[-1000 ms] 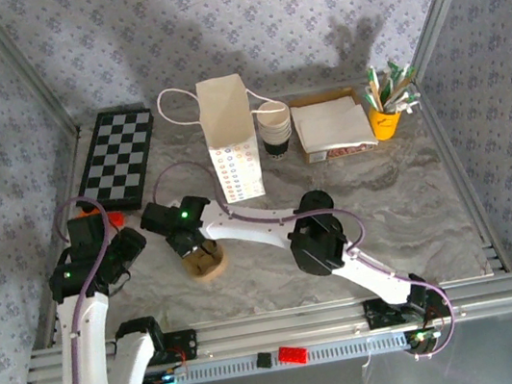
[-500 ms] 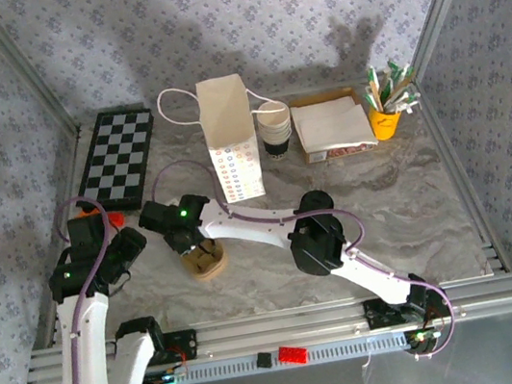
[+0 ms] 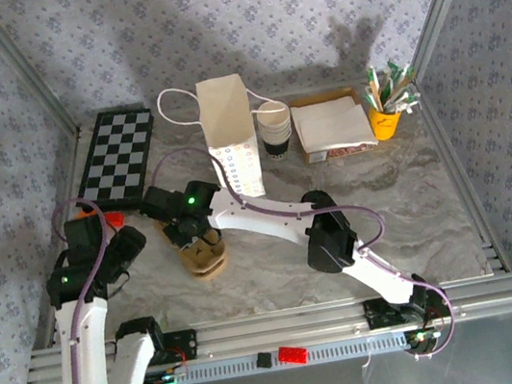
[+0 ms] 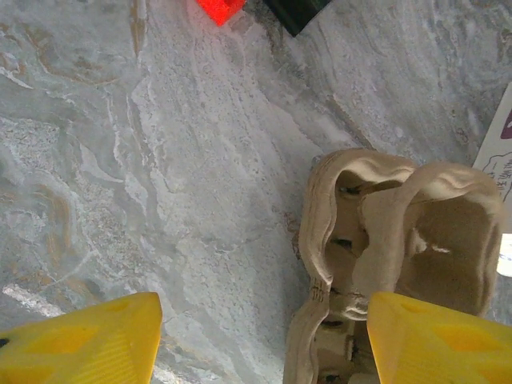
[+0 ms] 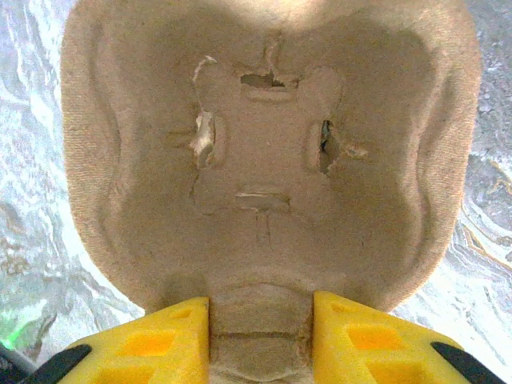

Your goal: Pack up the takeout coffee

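The takeout coffee is out of view. A brown pulp cup carrier (image 3: 206, 255) lies on the marble table left of centre. My right gripper (image 3: 191, 233) reaches across to it, and in the right wrist view the yellow fingers (image 5: 160, 340) press both sides of the carrier's (image 5: 264, 160) near tab, so my right gripper (image 5: 260, 336) is shut on it. The left gripper (image 3: 130, 246) hovers just left of the carrier, open. In the left wrist view the left gripper (image 4: 264, 336) has bare table between its pads, and the carrier's (image 4: 392, 232) edge lies by the right pad. The white paper bag (image 3: 230, 138) stands upright behind.
A stack of lidless cups (image 3: 276, 130) stands right of the bag, then a box of napkins (image 3: 331, 126) and a yellow cup of packets (image 3: 386, 118). A chessboard (image 3: 119, 155) lies at the back left. A red block (image 3: 114, 217) sits near the left arm.
The right gripper's jaws have closed onto the carrier's tab, and the right arm's elbow has swung to the right. The carrier has shifted slightly. The left arm has barely moved.
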Motion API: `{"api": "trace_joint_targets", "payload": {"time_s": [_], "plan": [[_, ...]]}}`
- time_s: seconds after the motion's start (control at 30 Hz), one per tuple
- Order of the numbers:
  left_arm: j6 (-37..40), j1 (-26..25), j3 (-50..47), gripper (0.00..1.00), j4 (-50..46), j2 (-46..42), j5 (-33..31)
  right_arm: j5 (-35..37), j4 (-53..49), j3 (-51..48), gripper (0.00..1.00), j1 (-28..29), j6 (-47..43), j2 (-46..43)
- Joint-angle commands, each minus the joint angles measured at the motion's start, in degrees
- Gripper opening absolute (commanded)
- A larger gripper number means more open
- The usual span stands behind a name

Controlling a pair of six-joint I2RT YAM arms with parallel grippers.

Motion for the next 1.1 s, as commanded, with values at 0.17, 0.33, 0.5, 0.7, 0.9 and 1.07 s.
{"api": "trace_joint_targets", "payload": {"time_s": [0.17, 0.33, 0.5, 0.7, 0.9, 1.07], "plan": [[-0.2, 0.4, -0.1, 0.68, -1.8, -2.0, 1.3, -3.6, -3.8, -0.3, 0.35, -0.4, -5.6, 1.1], [0.0, 0.3, -0.1, 0.68, -1.2, -1.2, 0.9, -3.9, -1.9, -1.7, 0.37, -0.4, -6.5, 1.9], [0.1, 0.4, -0.4, 0.68, -0.8, -1.0, 0.6, -4.2, -1.1, -2.2, 0.40, -0.2, -7.0, 2.6], [0.2, 0.4, -0.6, 0.68, -0.4, -0.9, 0.5, -4.0, -1.1, -3.1, 0.43, -0.1, -7.1, 2.9], [0.4, 0.4, -0.2, 0.68, -0.4, -0.8, 0.5, -3.7, -0.8, -2.7, 0.46, 0.2, -7.2, 2.9], [0.4, 0.4, 0.3, 0.69, -0.5, -0.8, 0.7, -4.0, -2.3, -2.1, 0.49, 0.2, -7.2, 3.3]]}}
